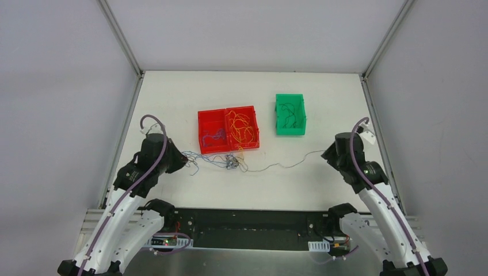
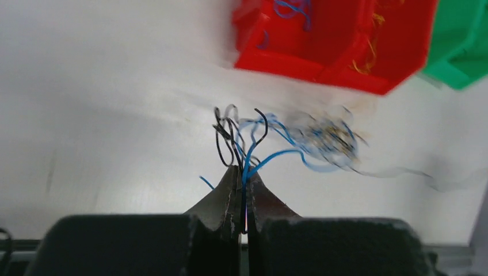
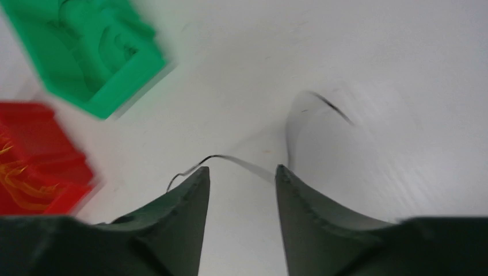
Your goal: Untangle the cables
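From above, the cables (image 1: 233,162) lie mid-frame just below the red box (image 1: 227,129). One strand trails right toward the right gripper (image 1: 326,154), and the table (image 1: 276,190) lower down seems to leave pulling room.

Left wrist: the left gripper (image 2: 241,175) clenches blue and black strands, likely anchoring them.

Right wrist: the jaws are parted, with a thin wire crossing the gap ungripped.

The top external view looks down from above and behind the arm bases, far enough off to take in the whole table (image 1: 172,98) from near edge to far edge. Each wrist camera sits close behind its own fingers and low over the table: the left hand (image 2: 241,175) faces to the right, the right hand (image 3: 241,172) to the left. All three views share the red bin (image 1: 228,130), the green bin (image 1: 290,114) and the cables (image 1: 230,161).
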`<state>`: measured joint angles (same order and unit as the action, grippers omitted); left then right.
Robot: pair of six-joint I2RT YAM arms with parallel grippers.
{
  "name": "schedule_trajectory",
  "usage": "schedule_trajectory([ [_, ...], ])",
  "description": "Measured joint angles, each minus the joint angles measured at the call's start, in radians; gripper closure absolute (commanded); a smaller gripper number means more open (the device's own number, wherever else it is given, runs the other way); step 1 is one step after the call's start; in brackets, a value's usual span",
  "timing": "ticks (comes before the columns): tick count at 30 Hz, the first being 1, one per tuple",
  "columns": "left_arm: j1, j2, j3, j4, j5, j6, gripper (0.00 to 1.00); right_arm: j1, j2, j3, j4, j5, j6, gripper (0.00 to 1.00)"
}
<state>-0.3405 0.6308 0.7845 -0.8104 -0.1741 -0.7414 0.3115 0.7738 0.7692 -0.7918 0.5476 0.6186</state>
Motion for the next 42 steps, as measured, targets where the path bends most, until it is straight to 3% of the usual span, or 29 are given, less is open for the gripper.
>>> schedule_trajectory([
  [1,0.002,-0.005,-0.019,0.042,0.068,0.027,1.0,-0.001,-0.034,-0.025,0.056,-0.1,-0.046,0.12],
  [2,0.002,-0.009,-0.039,0.079,0.133,0.048,1.0,-0.001,-0.076,-0.056,0.109,-0.208,-0.089,0.1],
  [7,0.002,0.022,-0.086,0.225,0.409,0.155,1.0,0.012,-0.182,-0.144,0.296,-0.676,-0.211,0.15],
  [11,0.002,0.107,-0.051,0.272,0.52,0.243,1.0,0.159,-0.1,-0.147,0.433,-0.814,-0.263,0.13],
  [14,0.002,0.183,-0.011,0.303,0.584,0.291,1.0,0.381,0.015,-0.147,0.521,-0.788,-0.323,0.13],
  [18,0.002,0.259,0.072,0.31,0.639,0.362,1.0,0.537,0.208,-0.122,0.571,-0.731,-0.433,0.14],
  [22,0.002,0.334,0.177,0.325,0.677,0.443,1.0,0.561,0.359,-0.099,0.646,-0.721,-0.537,0.16],
  [29,0.002,0.306,0.155,0.312,0.713,0.526,1.0,0.624,0.568,-0.082,0.879,-0.709,-0.61,0.18],
  [35,0.002,0.251,0.142,0.297,0.696,0.55,1.0,0.771,0.73,-0.035,1.014,-0.586,-0.617,0.23],
  [42,0.002,0.257,0.142,0.297,0.696,0.551,1.0,0.842,0.874,0.045,1.118,-0.455,-0.635,0.33],
])
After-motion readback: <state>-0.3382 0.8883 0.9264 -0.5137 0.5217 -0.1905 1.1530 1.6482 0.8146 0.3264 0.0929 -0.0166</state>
